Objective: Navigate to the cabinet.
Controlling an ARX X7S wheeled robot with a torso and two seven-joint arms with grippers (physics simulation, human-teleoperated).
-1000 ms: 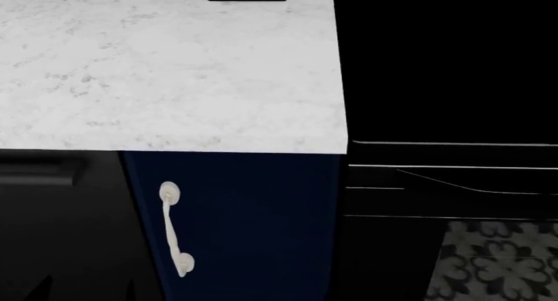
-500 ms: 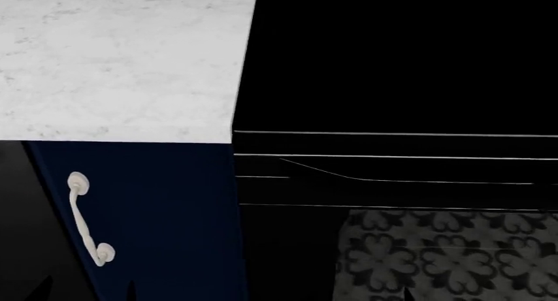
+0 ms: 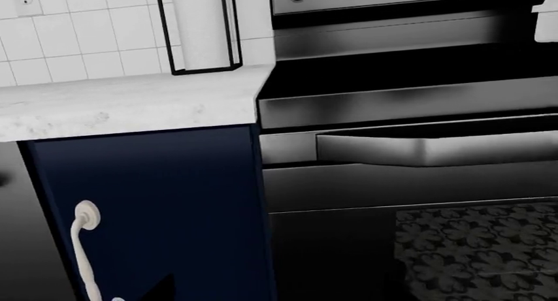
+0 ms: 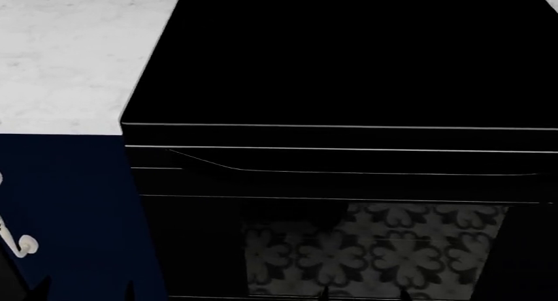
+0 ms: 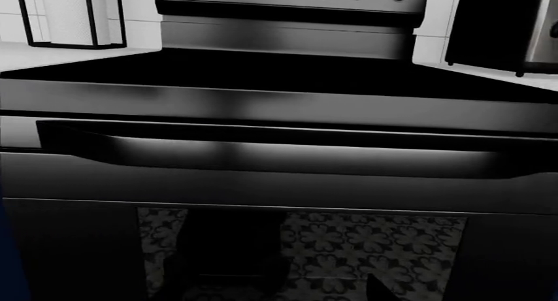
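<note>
The cabinet [image 4: 74, 209] shows as a narrow navy-blue front at the head view's left edge, with only the lower end of its cream handle [image 4: 19, 243] in frame and white marble countertop [image 4: 61, 66] above. The left wrist view shows the same navy front [image 3: 148, 209], its long cream handle [image 3: 83, 249] and the marble top [image 3: 131, 102]. The dark tips of my left gripper [image 4: 85, 292] poke up before the navy front. My right gripper [image 4: 362, 293] sits before the oven glass. Both pairs of tips stand apart with nothing between them.
A glossy black oven [image 4: 349, 170] with floral-patterned glass fills the middle of the head view and the whole right wrist view [image 5: 279, 151], right beside the cabinet. A paper-towel holder [image 3: 200, 27] stands on the marble. A black toaster [image 5: 501, 30] sits right of the stove.
The head view has swung to the right: the cabinet and its handle slid from the middle to the left edge, and the oven now takes the centre.
</note>
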